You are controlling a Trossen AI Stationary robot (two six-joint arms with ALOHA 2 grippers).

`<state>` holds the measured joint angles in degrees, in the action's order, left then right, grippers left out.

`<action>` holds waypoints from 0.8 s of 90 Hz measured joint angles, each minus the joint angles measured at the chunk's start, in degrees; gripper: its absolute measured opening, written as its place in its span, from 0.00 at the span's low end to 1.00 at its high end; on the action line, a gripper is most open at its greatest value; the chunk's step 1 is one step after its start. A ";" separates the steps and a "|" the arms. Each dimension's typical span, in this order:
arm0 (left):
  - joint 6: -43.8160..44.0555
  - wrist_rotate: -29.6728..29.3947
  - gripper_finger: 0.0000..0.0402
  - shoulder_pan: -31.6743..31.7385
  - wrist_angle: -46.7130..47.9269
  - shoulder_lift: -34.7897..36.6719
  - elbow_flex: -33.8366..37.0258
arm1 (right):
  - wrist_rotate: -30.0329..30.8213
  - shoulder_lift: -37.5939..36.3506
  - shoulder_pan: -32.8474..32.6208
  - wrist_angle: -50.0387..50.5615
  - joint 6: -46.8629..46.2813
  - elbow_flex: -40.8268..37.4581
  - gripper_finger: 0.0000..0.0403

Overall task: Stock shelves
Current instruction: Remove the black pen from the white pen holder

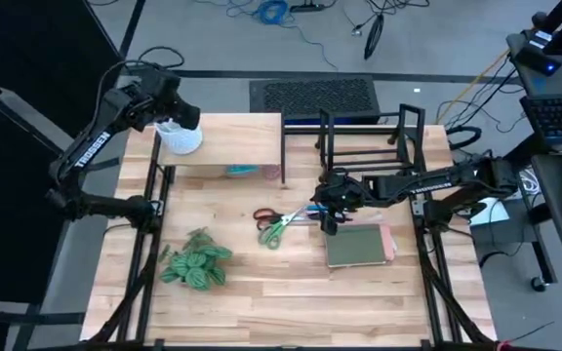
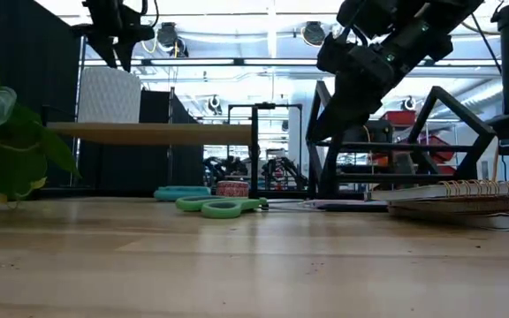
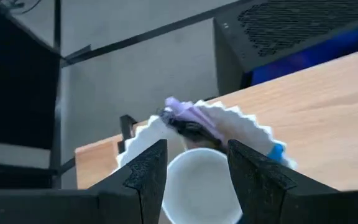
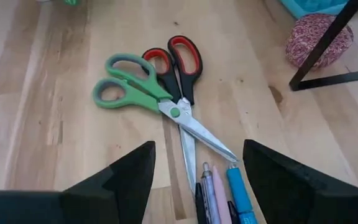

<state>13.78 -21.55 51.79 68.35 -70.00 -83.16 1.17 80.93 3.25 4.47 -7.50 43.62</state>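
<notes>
Pale-wood riser shelf (image 1: 232, 136) stands at the table's (image 1: 261, 302) back left; wire-frame rack (image 1: 369, 136) just beside it on the right, also at the back. A ribbed cup (image 1: 181, 136) sits on the riser's top, left end, with the left gripper (image 1: 169, 112) above it. Under the riser: a flat dish (image 2: 182, 192) and a ball of yarn (image 2: 231, 187), yarn toward the rack side. Two pairs of scissors (image 1: 273, 226) lie crossed mid-table, in front of the riser's right end. Pens (image 4: 219, 193) lie just right of the scissor blades, below the right gripper (image 1: 328, 210). Notebooks (image 1: 359, 246) lie right of the pens, in front of the rack. Potted plant (image 1: 195, 263) sits front left, well apart from the scissors.
</notes>
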 joint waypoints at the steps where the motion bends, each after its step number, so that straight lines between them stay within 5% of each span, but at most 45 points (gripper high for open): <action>1: 0.39 -0.05 0.38 0.00 0.02 -0.08 0.17 | 0.00 0.00 0.00 0.00 0.01 0.00 0.56; 72: 3.98 -3.33 0.38 0.00 -12.89 -0.52 10.30 | 0.07 0.02 -0.57 0.09 -0.32 0.00 0.56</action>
<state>17.76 -24.87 51.79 55.45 -70.52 -72.85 1.23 80.95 2.68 4.56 -7.81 43.62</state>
